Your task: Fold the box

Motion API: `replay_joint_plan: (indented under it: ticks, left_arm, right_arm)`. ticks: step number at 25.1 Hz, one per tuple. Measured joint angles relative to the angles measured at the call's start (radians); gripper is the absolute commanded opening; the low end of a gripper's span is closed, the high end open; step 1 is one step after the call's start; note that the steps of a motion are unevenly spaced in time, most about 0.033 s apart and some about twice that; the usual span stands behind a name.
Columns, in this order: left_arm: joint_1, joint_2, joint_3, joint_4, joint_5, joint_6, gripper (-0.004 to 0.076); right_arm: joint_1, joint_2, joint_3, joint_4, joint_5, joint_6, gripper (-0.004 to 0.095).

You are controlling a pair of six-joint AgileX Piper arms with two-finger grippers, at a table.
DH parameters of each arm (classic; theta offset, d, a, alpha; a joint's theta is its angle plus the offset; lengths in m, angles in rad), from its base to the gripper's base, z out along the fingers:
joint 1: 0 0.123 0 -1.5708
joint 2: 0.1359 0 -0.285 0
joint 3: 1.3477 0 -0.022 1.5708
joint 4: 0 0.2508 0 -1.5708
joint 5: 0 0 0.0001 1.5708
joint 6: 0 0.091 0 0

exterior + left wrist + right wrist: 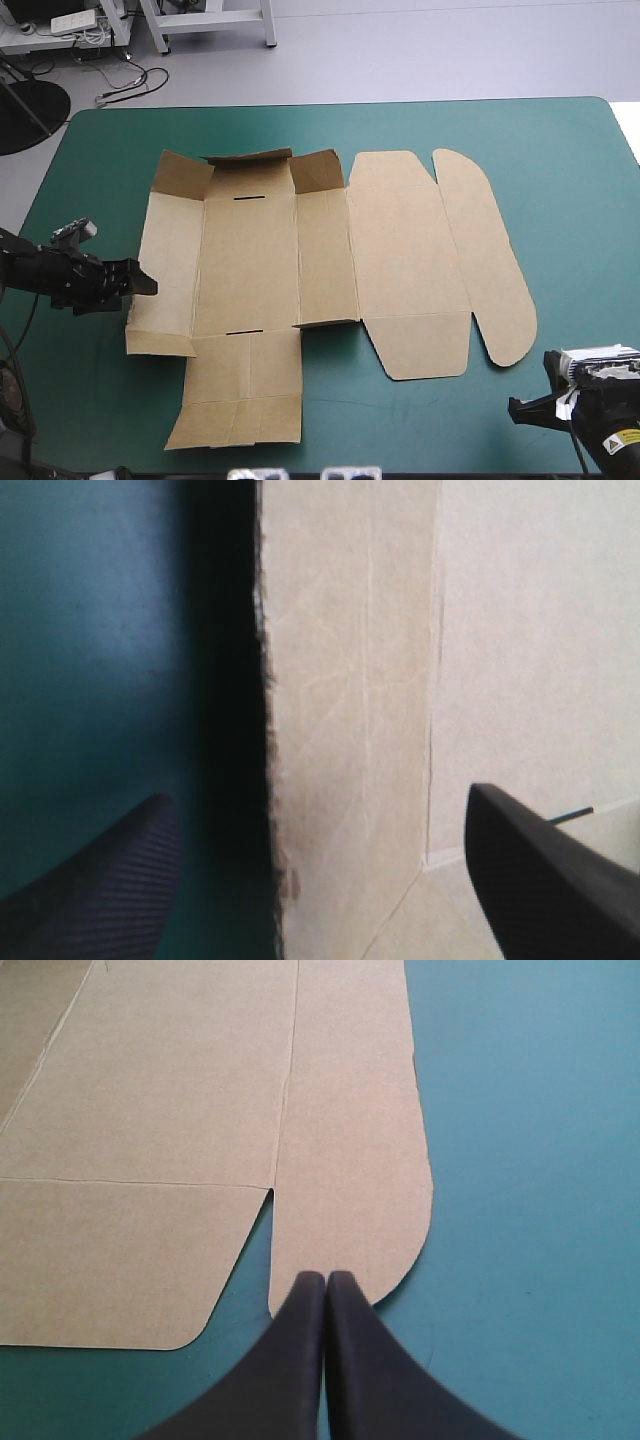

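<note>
brown box (300,250) lying pretty much flat, creased matte board, rounded flaps, left end effector (320,795) spread wide over its edge, right end effector (325,1278) pressed together

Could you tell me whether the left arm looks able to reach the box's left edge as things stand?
Probably yes: the left pincer is open, the left edge of the box lies between its fingers, and nothing blocks it.
</note>
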Motion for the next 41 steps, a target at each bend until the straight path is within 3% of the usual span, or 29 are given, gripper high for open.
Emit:
replay_joint_plan:
  ticks: [7, 17, 20, 24, 29, 32, 41]
  left_arm:
    - [-0.003, 0.064, 0.0, -0.078, -0.022, 0.02, 0.0563]
    - [-0.122, 0.133, 0.0, -0.101, -0.044, 0.028, 0.0382]
    - [-0.154, 0.134, -0.006, -0.101, -0.059, 0.028, 0.0263]
    - [-0.156, 0.136, -0.011, -0.101, -0.075, 0.026, -0.0003]
    - [-0.156, 0.137, -0.038, -0.161, -0.021, 0.083, -0.0009]
    - [-0.165, 0.132, -0.149, -0.173, 0.019, 0.116, -0.0009]
    - [-0.414, 0.043, -0.436, 0.212, 0.039, 0.119, -0.001]
  right_arm:
    - [0.0, 0.0, 0.0, 0.0, 0.0, 0.0, -0.0015]
    - [0.0, 0.0, 0.0, -0.002, -0.001, 0.0, -0.0015]
    - [0.0, 0.0, 0.0, -0.002, -0.001, 0.0, -0.0015]
    - [0.0, 0.0, 0.0, -0.002, -0.001, 0.0, -0.0015]
    - [0.0, 0.0, 0.0, -0.002, -0.001, 0.0, -0.0015]
    - [0.0, 0.0, 0.0, -0.002, -0.001, 0.0, -0.0015]
    - [0.0, 0.0, 0.0, -0.002, -0.001, 0.0, -0.0015]
